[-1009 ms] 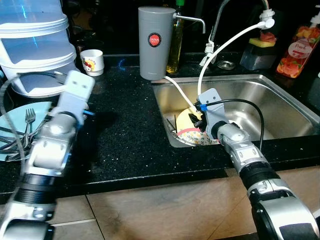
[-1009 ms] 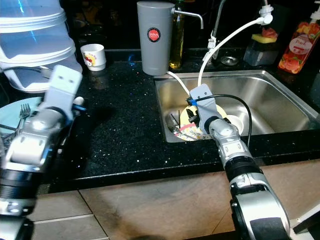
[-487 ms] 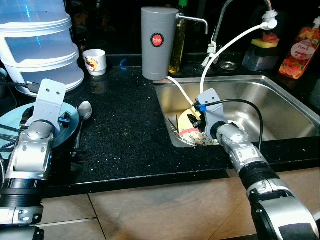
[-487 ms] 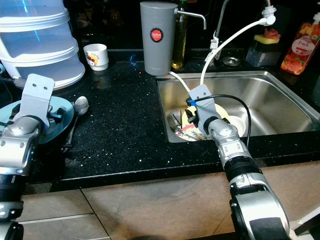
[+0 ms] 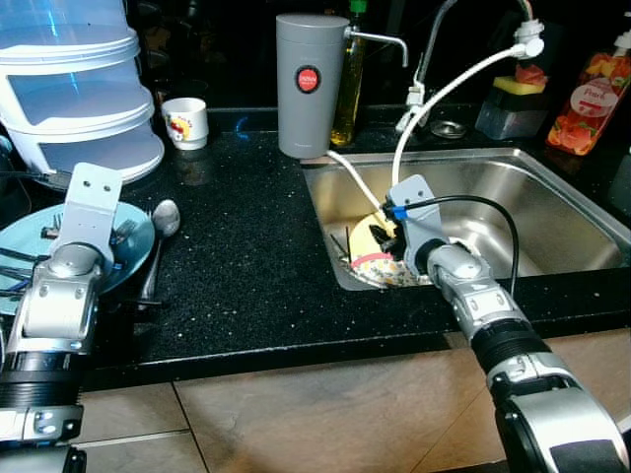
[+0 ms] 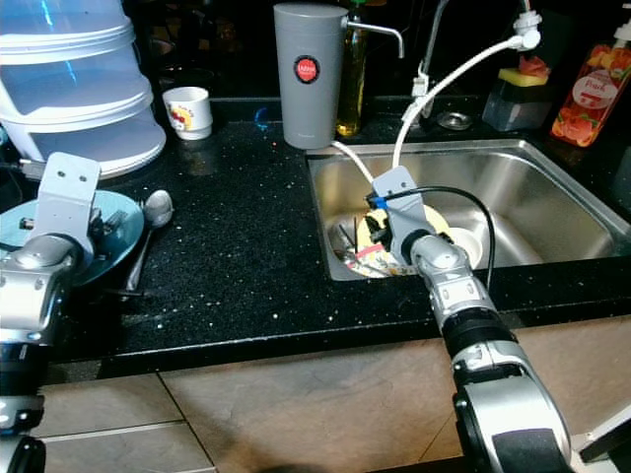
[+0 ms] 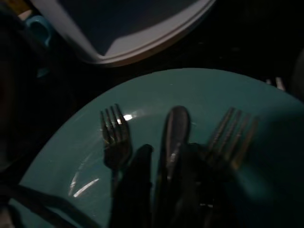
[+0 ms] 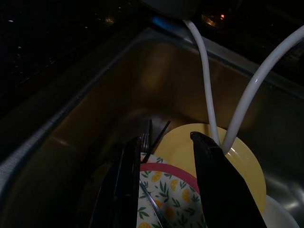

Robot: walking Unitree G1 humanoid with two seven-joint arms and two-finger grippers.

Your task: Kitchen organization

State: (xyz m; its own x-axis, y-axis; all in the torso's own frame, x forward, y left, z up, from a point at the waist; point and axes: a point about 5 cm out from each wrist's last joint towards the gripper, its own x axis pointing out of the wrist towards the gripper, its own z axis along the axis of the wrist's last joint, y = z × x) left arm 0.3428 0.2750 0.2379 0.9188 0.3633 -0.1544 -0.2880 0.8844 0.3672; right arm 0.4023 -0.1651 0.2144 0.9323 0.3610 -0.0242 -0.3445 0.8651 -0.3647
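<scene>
At the counter's left lies a teal plate with forks on it. My left gripper hangs low over that plate, open around a slim piece of cutlery that rests between two forks. A spoon lies on the counter beside the plate. In the steel sink my right gripper is open, its fingers straddling the red rim of a leaf-patterned plate. That plate lies over a yellow plate and some dark cutlery.
Stacked white containers stand behind the teal plate, with a white cup next to them. A grey canister, an oil bottle and white hoses crowd the sink's back edge. A soap bottle stands far right.
My left arm has swung left from above the black counter and dropped down onto the teal plate. The right gripper has stayed put in the sink.
</scene>
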